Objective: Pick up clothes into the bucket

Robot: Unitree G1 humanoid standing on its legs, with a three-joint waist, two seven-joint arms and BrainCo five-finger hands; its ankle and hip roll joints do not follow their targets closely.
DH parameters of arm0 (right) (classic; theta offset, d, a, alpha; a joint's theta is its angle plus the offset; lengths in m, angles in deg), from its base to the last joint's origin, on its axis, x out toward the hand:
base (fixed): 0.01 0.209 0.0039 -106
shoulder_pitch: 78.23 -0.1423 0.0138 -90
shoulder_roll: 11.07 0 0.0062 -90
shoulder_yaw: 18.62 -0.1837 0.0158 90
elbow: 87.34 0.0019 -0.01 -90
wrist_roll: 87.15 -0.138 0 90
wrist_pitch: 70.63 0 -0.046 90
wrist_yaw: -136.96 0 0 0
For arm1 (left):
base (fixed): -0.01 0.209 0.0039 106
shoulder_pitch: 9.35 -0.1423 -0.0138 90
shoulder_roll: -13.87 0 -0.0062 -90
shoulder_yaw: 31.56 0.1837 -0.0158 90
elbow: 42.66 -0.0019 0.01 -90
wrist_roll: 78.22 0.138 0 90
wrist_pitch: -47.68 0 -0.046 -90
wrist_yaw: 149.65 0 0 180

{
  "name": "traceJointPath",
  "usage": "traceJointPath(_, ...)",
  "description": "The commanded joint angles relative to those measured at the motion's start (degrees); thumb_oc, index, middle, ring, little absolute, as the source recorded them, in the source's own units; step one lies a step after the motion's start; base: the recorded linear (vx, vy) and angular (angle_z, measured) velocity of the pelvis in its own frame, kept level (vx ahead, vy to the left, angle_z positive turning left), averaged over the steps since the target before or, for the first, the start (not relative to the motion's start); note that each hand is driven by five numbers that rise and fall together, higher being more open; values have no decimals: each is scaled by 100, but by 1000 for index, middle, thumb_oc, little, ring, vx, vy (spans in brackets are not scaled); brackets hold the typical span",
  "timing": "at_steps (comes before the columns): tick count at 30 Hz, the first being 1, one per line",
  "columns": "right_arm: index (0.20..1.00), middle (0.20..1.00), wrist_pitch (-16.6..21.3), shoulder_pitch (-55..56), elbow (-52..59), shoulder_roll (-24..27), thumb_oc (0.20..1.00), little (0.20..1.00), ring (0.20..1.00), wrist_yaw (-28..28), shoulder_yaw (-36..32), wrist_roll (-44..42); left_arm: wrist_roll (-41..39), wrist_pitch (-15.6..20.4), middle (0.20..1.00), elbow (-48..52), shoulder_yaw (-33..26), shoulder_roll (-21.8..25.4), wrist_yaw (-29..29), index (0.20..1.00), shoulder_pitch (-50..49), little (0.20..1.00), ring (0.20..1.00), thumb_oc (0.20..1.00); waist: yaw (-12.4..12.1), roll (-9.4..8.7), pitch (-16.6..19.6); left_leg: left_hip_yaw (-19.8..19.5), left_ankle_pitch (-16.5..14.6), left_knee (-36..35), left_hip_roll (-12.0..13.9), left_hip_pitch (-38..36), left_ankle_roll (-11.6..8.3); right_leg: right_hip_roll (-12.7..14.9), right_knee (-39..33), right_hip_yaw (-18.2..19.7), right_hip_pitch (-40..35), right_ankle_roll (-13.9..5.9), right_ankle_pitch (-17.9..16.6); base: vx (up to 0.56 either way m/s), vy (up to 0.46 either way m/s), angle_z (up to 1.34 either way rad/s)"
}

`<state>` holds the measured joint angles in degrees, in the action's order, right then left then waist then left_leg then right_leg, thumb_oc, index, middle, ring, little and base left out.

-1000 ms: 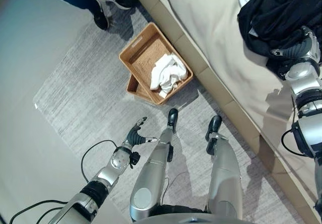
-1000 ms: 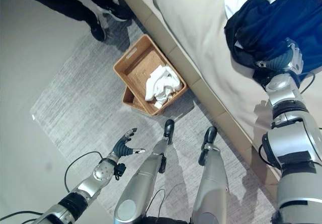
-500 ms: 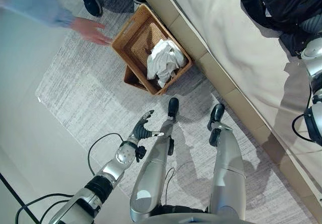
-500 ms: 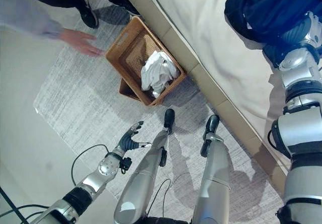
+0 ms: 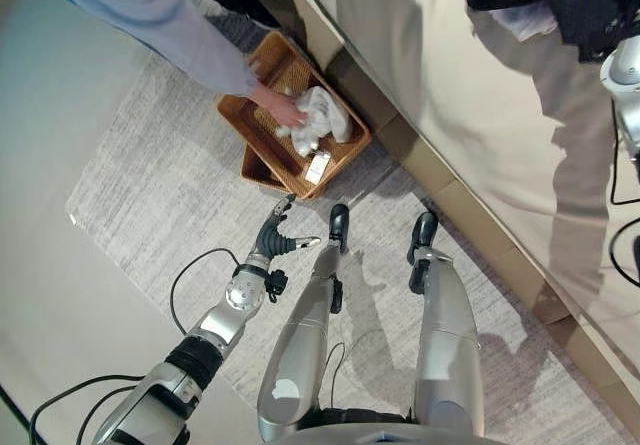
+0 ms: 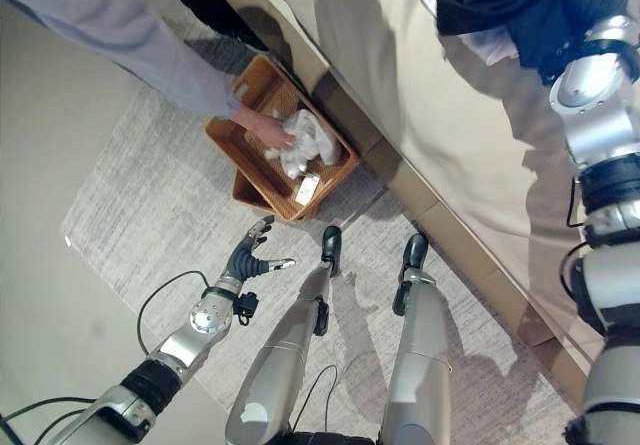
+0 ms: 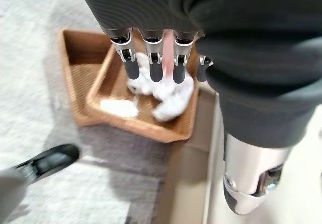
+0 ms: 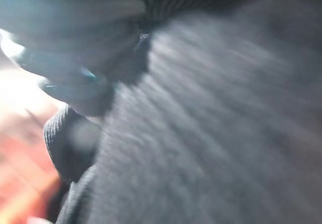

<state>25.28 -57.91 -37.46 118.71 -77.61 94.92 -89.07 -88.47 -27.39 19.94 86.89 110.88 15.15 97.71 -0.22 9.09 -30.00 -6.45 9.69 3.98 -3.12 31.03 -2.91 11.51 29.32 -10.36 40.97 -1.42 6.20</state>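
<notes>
Right eye view: right hand [image 6: 590,40] buried in the dark clothes [image 6: 500,5], fingers hidden. Left hand [image 5: 275,240] hangs spread. A person's hand [image 5: 280,108] in the basket [image 5: 262,135] risks collision.

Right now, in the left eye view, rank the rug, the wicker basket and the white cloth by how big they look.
1. Rug, by far the largest.
2. Wicker basket.
3. White cloth, lying inside the basket, smallest.
</notes>
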Motion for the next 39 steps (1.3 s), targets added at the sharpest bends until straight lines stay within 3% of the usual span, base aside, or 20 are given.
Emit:
traceJointPath(1, 200, 200, 408, -242, 535, 427, 200, 200, 200, -568, -475, 159, 15, 236, 1000, -86, -232, 254, -57, 1000, -301, 1000, 1000, 1000, 185, -556, 21, 158, -702, 442, -27, -498, 50, -50, -825, 214, -947, -420, -392, -6, -3, -17)
traceJointPath(4, 200, 200, 410, -7, 820, 460, 200, 200, 200, -524, -704, 261, -105, 265, 1000, -35, -421, 342, 104, 1000, -544, 1000, 1000, 1000, 215, -755, 178, 256, -845, 477, 59, -1034, 58, -189, -1141, 255, -1598, -453, -466, 26, 1, -21)
traceJointPath(8, 200, 200, 380, 214, 1184, 450, 200, 200, 200, -499, -879, 394, -330, 269, 1000, 22, -588, 321, 241, 1000, -707, 1000, 1000, 1000, 237, -848, 354, 316, -878, 434, 109, -1301, 68, -278, -1365, 274, -1911, -467, -542, 53, 8, -26)
traceJointPath(13, 200, 200, 442, 980, 1740, 315, 200, 200, 200, -306, -1386, 523, -765, 306, 1000, 723, -994, 413, 552, 1000, -1109, 1000, 1000, 1000, 237, -967, 880, 461, -953, 212, 191, -1930, 82, -424, -1904, 323, -2610, -510, -626, 90, 0, -22)
traceJointPath(14, 200, 200, 498, 1461, 2066, 194, 200, 200, 200, -88, -1573, 557, -962, 276, 1000, 1077, -1188, 456, 766, 1000, -1152, 1000, 1000, 1000, 251, -989, 1248, 557, -966, 32, 253, -2256, 79, -507, -2209, 328, -2969, -533, -655, 108, -8, -19)
traceJointPath(18, 200, 200, 539, 2093, 2502, 29, 200, 200, 200, 260, -1822, 533, -1278, 239, 1000, 1679, -1312, 535, 1050, 1000, -1246, 1000, 1000, 1000, 273, -1019, 1532, 612, -967, -143, 304, -2585, 52, -548, -2431, 301, -3319, -542, -666, 94, -10, -20)
traceJointPath(24, 200, 200, 598, 3504, 3317, -490, 200, 200, 200, 1370, -2072, 80, -1557, 35, 1000, 2646, -1356, 698, 1436, 1000, -742, 1000, 1000, 1000, 368, -1055, 2175, 728, -995, -476, 400, -3234, -9, -604, -2751, 192, -4021, -558, -599, 107, -23, -1)
traceJointPath(32, 200, 200, 569, 4112, 4003, -723, 200, 200, 200, 2286, -1982, -288, -1505, -150, 1000, 3033, -894, 891, 1644, 1000, 337, 1000, 1000, 1000, 412, -1066, 2496, 785, -1157, -428, 428, -3611, -7, -618, -2926, 170, -4508, -551, -545, 62, -11, 0)
traceJointPath(39, 200, 200, 529, 4249, 4728, -728, 200, 200, 200, 3037, -1598, -630, -2065, -365, 1000, 2968, 107, 1039, 2053, 1000, 1595, 1000, 1000, 1000, 469, -1027, 2613, 768, -1210, -395, 427, -3809, 9, -594, -2917, 145, -4743, -558, -491, 19, -1, -1)
